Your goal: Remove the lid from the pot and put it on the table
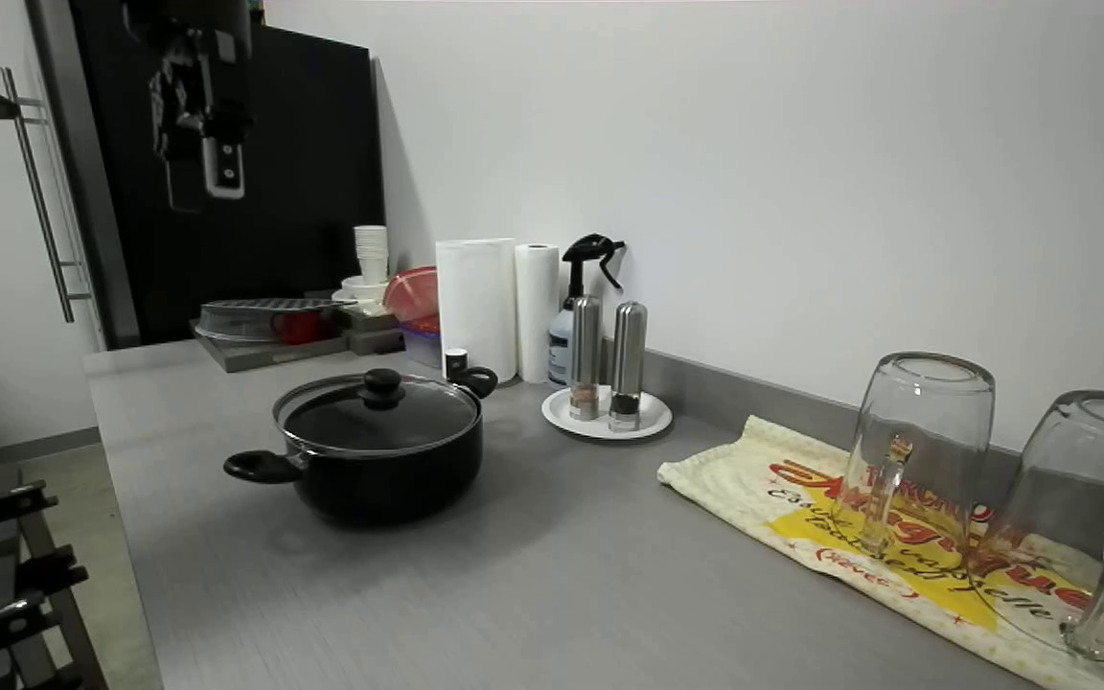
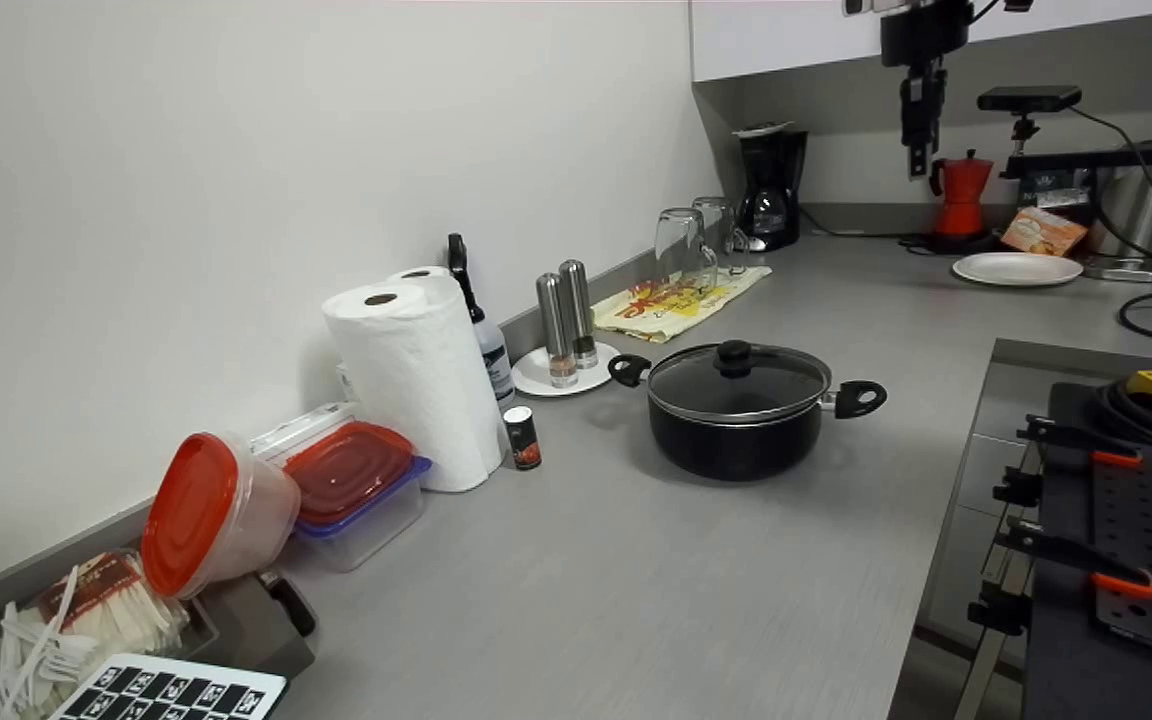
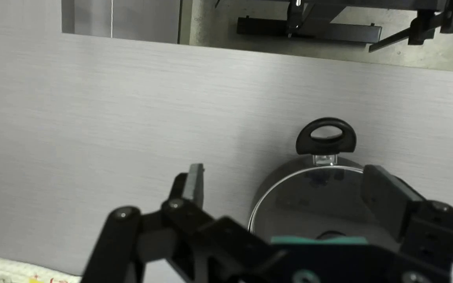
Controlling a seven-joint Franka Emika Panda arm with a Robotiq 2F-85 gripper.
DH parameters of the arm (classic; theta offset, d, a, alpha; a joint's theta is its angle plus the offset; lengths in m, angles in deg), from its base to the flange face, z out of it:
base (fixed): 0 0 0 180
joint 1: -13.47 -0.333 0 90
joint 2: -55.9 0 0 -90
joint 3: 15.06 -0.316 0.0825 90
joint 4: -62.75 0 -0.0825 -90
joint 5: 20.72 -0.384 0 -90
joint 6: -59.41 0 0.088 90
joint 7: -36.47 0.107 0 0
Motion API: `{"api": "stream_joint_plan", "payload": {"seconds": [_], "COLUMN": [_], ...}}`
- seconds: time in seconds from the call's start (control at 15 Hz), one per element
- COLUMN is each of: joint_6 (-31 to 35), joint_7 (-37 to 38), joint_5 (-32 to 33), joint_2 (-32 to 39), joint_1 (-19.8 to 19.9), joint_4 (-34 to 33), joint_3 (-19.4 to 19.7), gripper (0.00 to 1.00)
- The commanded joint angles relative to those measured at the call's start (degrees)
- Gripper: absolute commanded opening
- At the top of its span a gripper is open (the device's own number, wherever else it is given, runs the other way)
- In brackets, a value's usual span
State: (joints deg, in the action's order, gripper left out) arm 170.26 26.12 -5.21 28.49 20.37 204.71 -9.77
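Observation:
The black pot [image 1: 389, 489] stands upright on the grey table [image 1: 552, 594], its two side handles sticking out; it also shows in an exterior view [image 2: 734, 450]. The dark glass lid [image 1: 418, 422] with a metal rim and a black knob [image 1: 382, 383] sits flat on the pot; the lid also shows in an exterior view [image 2: 736, 390]. My gripper [image 1: 205, 182] hangs in the air well above the table, apart from the lid. In the wrist view my gripper [image 3: 285, 182] is open and empty, and its body hides most of the knob and the lower part of the lid [image 3: 309, 204].
Steel grinders [image 2: 566, 320] on a white plate [image 1: 609, 426], paper towel rolls [image 1: 477, 307] and a spray bottle [image 1: 562, 340] stand by the wall. Upturned glasses [image 1: 926, 431] stand on a patterned cloth [image 1: 763, 470]. Plastic containers [image 2: 356, 500] lie along the wall.

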Motion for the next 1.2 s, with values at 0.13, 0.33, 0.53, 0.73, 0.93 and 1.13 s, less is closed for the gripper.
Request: {"api": "stream_joint_plan", "payload": {"seconds": [0.13, 0.33, 0.53, 0.73, 0.93, 1.13], "joint_6": [7.4, 13.3, 17.2, 19.8, 19.6, 18.4], "joint_7": [-0.8, -2.0, -4.0, -5.9, -7.9, -10.1], "joint_5": [-1.2, -3.5, -6.4, -8.7, -10.5, -11.7], "joint_2": [9.4, 16.3, 23.5, 29.4, 34.1, 38.0], "joint_1": [-2.3, -3.5, -4.4, -4.7, -4.4, -4.1], "joint_4": [-7.1, -10.4, -13.9, -17.1, -20.6, -23.9], "joint_3": [0.4, 0.5, 0.0, -1.0, -2.1, -3.1], "gripper": [1.0, 1.0, 1.0, 1.0, 1.0, 1.0]}}
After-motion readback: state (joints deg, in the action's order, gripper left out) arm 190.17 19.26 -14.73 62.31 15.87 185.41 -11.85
